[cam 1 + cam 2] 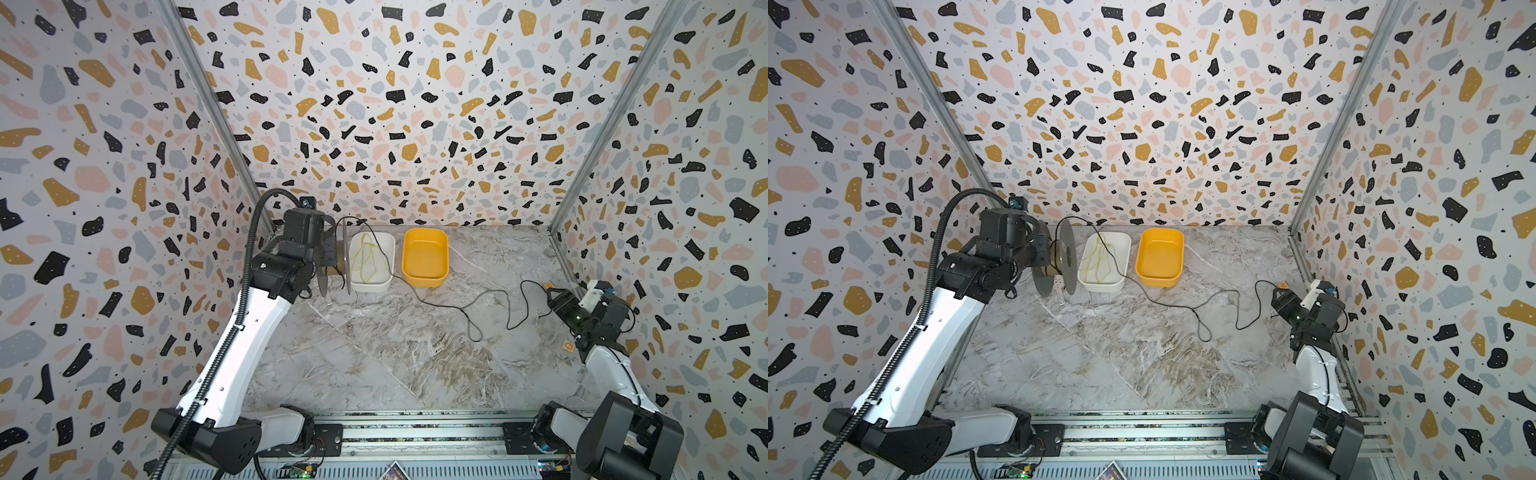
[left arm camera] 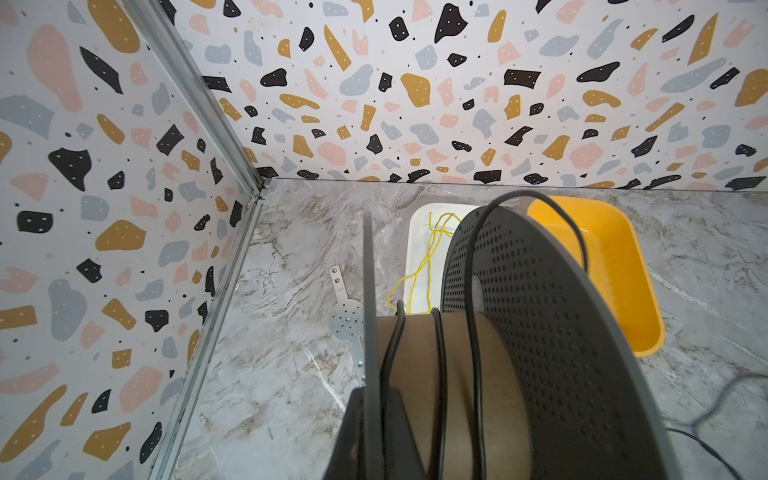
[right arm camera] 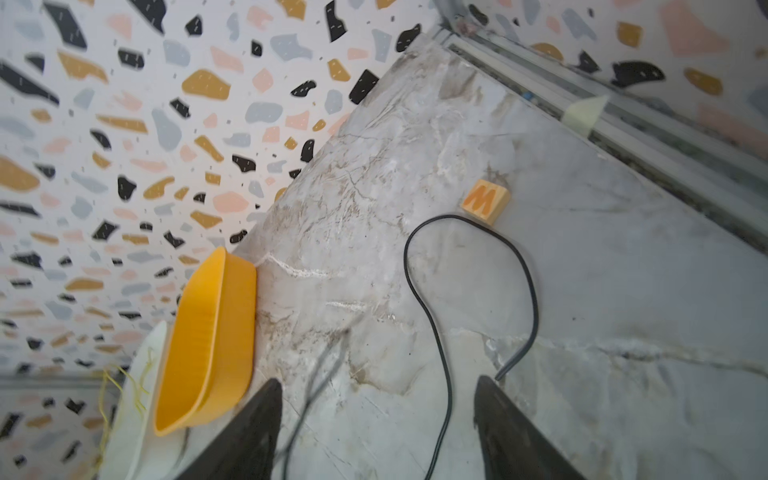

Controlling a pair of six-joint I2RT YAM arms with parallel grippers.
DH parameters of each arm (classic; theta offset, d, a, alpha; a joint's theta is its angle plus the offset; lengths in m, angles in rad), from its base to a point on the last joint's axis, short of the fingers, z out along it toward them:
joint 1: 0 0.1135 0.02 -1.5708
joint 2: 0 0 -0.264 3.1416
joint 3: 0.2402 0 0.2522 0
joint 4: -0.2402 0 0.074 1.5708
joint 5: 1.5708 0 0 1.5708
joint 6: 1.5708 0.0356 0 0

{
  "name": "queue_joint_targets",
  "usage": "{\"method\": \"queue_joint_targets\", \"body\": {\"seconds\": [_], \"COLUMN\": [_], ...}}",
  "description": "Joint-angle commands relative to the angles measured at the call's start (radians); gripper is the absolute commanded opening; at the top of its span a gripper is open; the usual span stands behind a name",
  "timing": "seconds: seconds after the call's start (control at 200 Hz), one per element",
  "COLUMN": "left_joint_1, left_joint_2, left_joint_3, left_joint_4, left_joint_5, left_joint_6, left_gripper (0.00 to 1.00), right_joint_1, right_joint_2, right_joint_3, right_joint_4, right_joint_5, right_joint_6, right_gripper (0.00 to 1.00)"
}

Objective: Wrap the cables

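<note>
I log left claw [image 2: 372,399] clamped on spool [image 2: 540,311] flange. Few turns of black cable [image 3: 451,215] on core; rest trails across table [image 1: 374,374] to right claw [image 3: 379,380], jaws wide, gripping nothing.

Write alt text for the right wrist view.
The right gripper stands open above a marble table, where a loose black cable loops ahead of it. A wooden letter block sits just beyond the loop, a yellow tub farther off.

matt perforated plastic spool [image 2: 540,332], cardboard core [image 2: 415,361], smooth black cables [image 3: 451,216], glossy yellow plastic tub [image 1: 424,280], wooden block [image 3: 485,201]
</note>
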Motion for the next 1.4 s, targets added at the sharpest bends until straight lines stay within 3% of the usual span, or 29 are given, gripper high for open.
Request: {"method": "queue_joint_targets", "body": {"seconds": [0.0,0.225,0.446,0.616,1.026,1.392], "left_joint_1": [0.006,-0.002,-0.043,-0.066,-0.091,-0.101], "left_joint_2": [-0.017,-0.010,-0.012,-0.016,-0.028,-0.036], "left_joint_3": [0.027,-0.008,-0.042,-0.040,-0.056,-0.047], "left_joint_4": [0.092,0.078,0.043,0.005,-0.028,-0.051], "left_joint_5": [0.066,0.178,0.197,0.191,0.189,0.163], "left_joint_6": [0.011,0.014,0.016,0.030,0.043,0.058], "left_gripper": [0.00,0.00,0.00,0.00,0.00,0.00], "right_joint_1": [0.090,0.381,0.681,0.845,1.046,1.102], "right_joint_2": [-0.045,-0.008,0.165,0.320,0.574,0.652], "right_joint_3": [0.056,0.136,0.277,0.407,0.604,0.653], "right_joint_4": [-0.004,0.097,0.177,0.204,0.360,0.404], "right_joint_5": [0.012,-0.006,-0.025,-0.011,-0.055,-0.025], "right_joint_6": [-0.061,-0.140,-0.279,-0.314,-0.138,-0.063], "right_gripper": [0.80,0.84,0.84,0.80,0.78,0.69]}}
